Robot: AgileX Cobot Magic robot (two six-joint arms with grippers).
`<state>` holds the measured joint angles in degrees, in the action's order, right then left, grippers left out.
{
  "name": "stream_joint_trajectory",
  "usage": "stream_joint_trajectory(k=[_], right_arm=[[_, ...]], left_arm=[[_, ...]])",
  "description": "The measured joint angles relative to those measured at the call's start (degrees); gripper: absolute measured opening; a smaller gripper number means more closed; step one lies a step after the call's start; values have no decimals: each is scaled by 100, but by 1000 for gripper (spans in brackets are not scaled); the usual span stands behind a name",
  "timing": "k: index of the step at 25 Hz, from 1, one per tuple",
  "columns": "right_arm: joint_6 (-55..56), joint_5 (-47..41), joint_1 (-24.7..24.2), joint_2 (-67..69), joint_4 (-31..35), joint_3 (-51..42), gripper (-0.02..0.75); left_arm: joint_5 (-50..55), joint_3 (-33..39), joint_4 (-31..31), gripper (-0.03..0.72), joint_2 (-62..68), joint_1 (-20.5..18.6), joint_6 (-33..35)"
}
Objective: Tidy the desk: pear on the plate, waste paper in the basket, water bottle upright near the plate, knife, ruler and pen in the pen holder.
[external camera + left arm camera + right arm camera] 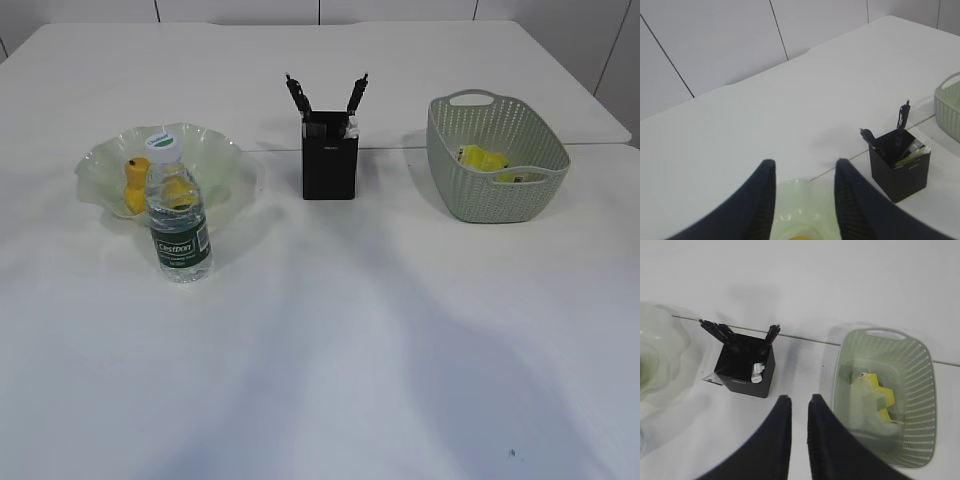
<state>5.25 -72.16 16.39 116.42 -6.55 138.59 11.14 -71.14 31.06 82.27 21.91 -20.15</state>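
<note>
A yellow pear [133,185] lies on the pale green wavy plate [215,150] at the left. A water bottle [178,225] stands upright just in front of the plate. The black pen holder [330,165] holds two dark handles [297,95] and a flat pale piece [910,152]. Yellow waste paper [480,158] lies in the green basket [490,200]. Neither arm shows in the exterior view. My left gripper [805,162] is open and empty above the plate [805,210]. My right gripper [799,399] is empty, its fingers slightly apart, between the holder [742,372] and the basket [920,405].
The white table [340,350] has a seam running behind the pen holder and the basket. A small dark speck [513,454] lies near the front right. A white panelled wall [715,40] rises behind the table.
</note>
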Motion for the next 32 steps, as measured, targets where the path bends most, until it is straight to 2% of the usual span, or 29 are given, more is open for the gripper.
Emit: stream_joint_trajectory(k=[4, 7, 12, 21, 27, 32], right_arm=[[-3, -4, 0, -436, 97, -373, 82], [-3, -4, 0, -833, 51, -932, 82], [-3, -4, 0, -1822, 23, -2471, 82], [-51, -4, 0, -3788, 273, -5085, 82], [-277, 85, 0, -4784, -290, -6317, 82], [-325, 361, 0, -5105, -706, -6676, 82]], left_arm=[[-291, 538, 0, 276, -507, -124, 0], [-465, 888, -101, 276, -946, -436, 0], [-507, 1330, -391, 276, -1654, -937, 0], [-415, 1942, -425, 276, -2934, -985, 0], [-45, 2402, -425, 276, -3719, -985, 0], [503, 2742, -444, 276, -4370, -985, 0]])
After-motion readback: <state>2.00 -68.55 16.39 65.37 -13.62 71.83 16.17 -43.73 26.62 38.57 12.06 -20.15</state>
